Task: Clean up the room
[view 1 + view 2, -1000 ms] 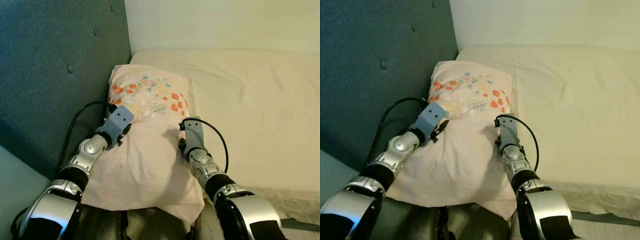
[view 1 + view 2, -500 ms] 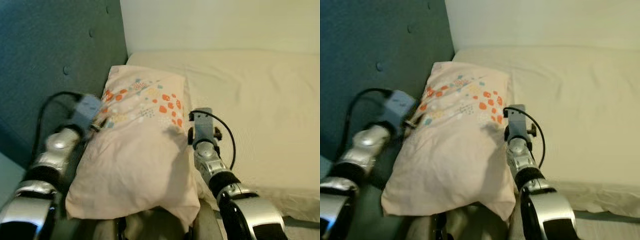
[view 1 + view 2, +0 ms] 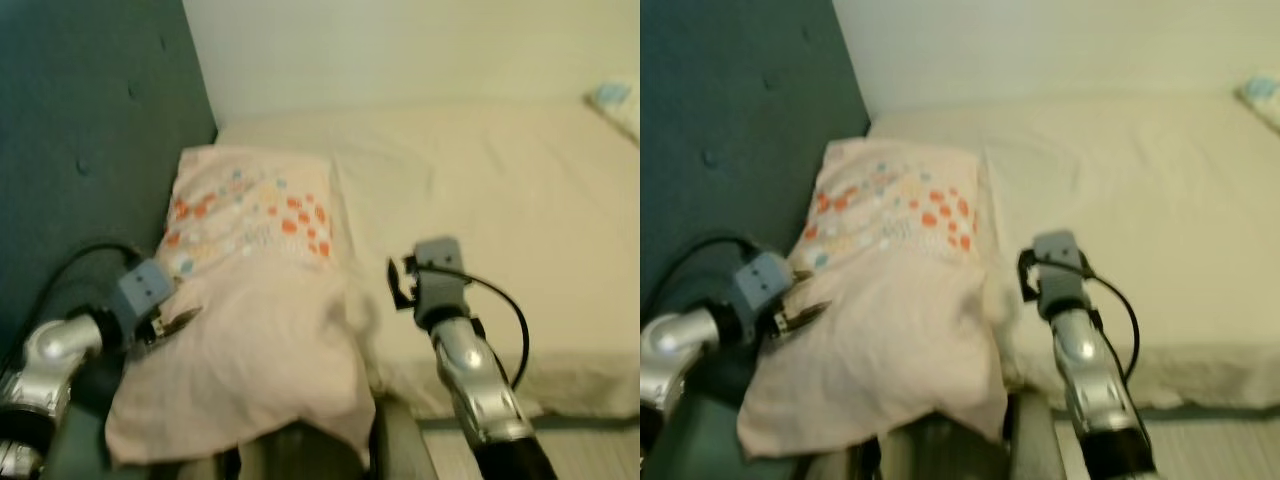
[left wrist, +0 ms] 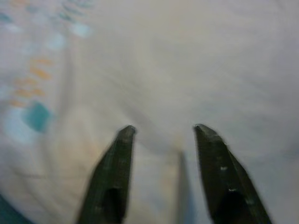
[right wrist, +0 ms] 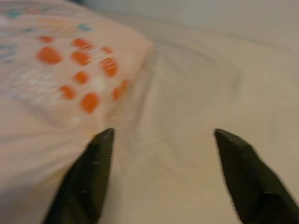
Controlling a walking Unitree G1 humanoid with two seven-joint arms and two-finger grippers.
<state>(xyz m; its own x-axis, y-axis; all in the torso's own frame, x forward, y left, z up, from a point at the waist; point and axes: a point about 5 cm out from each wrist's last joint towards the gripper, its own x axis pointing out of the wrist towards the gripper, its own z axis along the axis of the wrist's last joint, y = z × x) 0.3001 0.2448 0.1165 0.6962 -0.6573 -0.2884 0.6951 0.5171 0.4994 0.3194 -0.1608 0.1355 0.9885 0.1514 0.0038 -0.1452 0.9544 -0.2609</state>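
Note:
A pale pink pillow point(image 3: 250, 340) with orange and teal spots lies at the head of the bed, against the teal headboard point(image 3: 80, 120). My left gripper point(image 3: 180, 318) is at the pillow's left edge. In the left wrist view its two black fingers point(image 4: 114, 172) stand open just over the pink fabric, with nothing between them. My right gripper point(image 5: 161, 135) is open beside the pillow's right edge, over the cream sheet point(image 3: 500, 190). Its wrist point(image 3: 437, 272) hangs above the mattress's front part. All views are blurred.
The cream mattress stretches to the right and back to a pale wall point(image 3: 400, 50). A small light-blue patterned thing point(image 3: 612, 95) lies at the bed's far right. Below the mattress's front edge a strip of floor point(image 3: 560, 450) shows.
The camera has swung right and pulled back. Both grippers have come off the pillow: the left has drawn back to its left edge, the right has moved out to its right side.

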